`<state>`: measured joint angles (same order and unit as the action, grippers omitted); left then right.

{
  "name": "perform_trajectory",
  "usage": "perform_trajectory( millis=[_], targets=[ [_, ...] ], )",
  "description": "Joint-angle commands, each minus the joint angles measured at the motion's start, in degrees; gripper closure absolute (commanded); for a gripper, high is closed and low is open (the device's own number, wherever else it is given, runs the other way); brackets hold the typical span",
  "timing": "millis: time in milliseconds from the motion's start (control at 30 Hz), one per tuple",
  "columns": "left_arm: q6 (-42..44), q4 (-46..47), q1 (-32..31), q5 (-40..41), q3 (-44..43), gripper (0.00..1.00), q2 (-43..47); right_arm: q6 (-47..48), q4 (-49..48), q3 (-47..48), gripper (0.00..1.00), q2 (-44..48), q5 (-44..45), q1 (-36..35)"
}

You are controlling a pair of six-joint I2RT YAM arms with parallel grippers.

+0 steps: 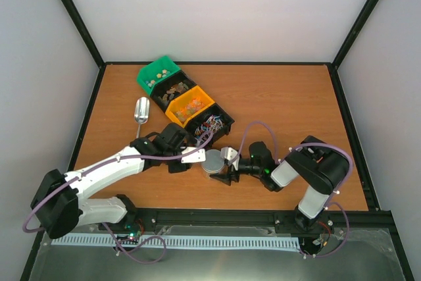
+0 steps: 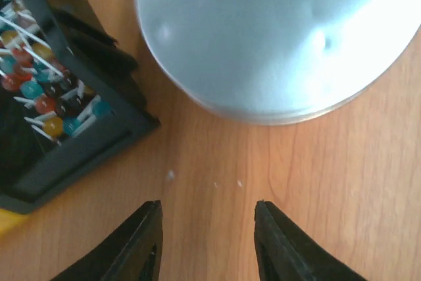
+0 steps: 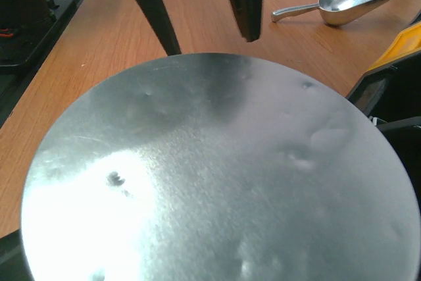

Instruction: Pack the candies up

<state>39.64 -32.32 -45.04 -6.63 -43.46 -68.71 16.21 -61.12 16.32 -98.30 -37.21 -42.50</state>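
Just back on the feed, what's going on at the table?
Both arms are at the round silver lid beside the bins. The left gripper faces its edge, fingers apart and empty. The right gripper is up against its other side; a grip is unclear. The candies sit in their bins, the scoop apart.

The white-and-black left arm (image 1: 112, 166) reaches forward and to the right, wrist pitched downward. On the left hand (image 1: 199, 157), the black fingers (image 2: 141, 248) stand partly apart with nothing between them. The grey-and-black right arm (image 1: 316, 176) is folded at the elbow, forearm running leftward and low. The right hand (image 1: 229, 166) has its jaws spread wide; grip not determinable. Both hands face each other, close together.
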Motion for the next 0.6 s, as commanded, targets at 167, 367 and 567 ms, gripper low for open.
perform_trajectory(
  millis=[167, 367, 567],
  targets=[
    [-12.4, -5.8, 0.4, -10.8, -4.1, 0.0, 3.9, -0.9, -0.6, -0.6, 0.25, 0.6, 1.9, -0.7],
    [-20.7, 1.3, -4.5, -9.7, -6.3, 0.0, -1.1, -0.9, 0.0, -0.6, 0.23, 0.6, 3.1, -1.0],
    [-23.9, 6.0, -6.1, -7.4, -6.3, 0.0, -4.8, -0.6, 0.6, -0.4, 0.23, 0.7, 4.4, -1.4]
  ],
)
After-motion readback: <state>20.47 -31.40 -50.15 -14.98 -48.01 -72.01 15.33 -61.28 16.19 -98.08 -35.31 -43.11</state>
